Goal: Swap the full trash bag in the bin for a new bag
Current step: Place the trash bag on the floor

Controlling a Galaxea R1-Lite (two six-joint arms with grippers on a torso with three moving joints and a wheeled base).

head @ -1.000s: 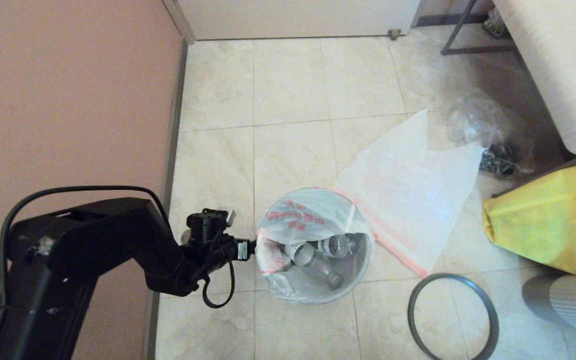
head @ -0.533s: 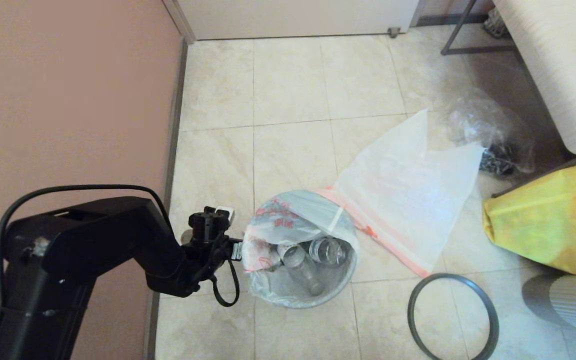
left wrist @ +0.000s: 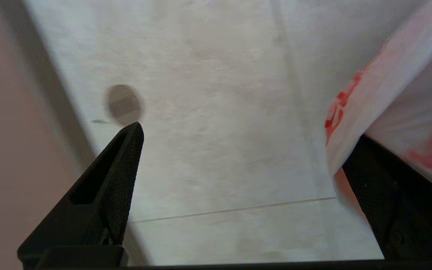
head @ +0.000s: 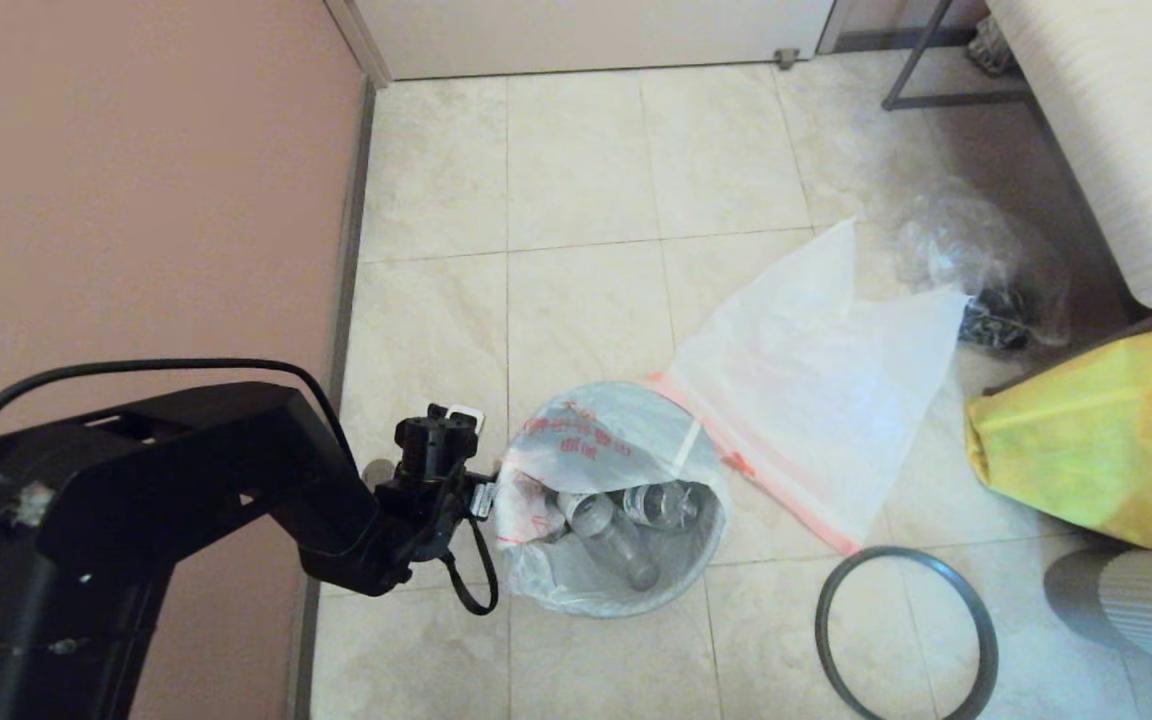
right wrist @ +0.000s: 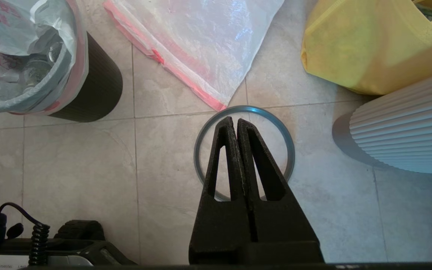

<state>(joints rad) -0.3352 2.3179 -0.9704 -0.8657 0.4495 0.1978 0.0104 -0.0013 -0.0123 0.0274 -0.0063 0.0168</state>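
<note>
The left gripper (left wrist: pixel 238 138) sits low beside the bin (right wrist: pixel 99 86), on the wall side, with its jaws spread wide — one finger (left wrist: pixel 388 195) presses against the edge of the full trash bag (head: pixel 606 470), nothing clamped between them. That bag, printed in red, lines the bin with clear bottles (head: pixel 626 520) showing inside. The new bag (head: pixel 816 380) lies flat on the floor tiles (head: pixel 576 180) just to the right, its orange-pink hem near the bin. The grey hoop (head: pixel 906 635) lies apart on the floor — the right gripper (right wrist: pixel 237 122) hangs above it, fingers pressed together, holding nothing. A yellow bag (head: pixel 1096 440) sits further right.
</note>
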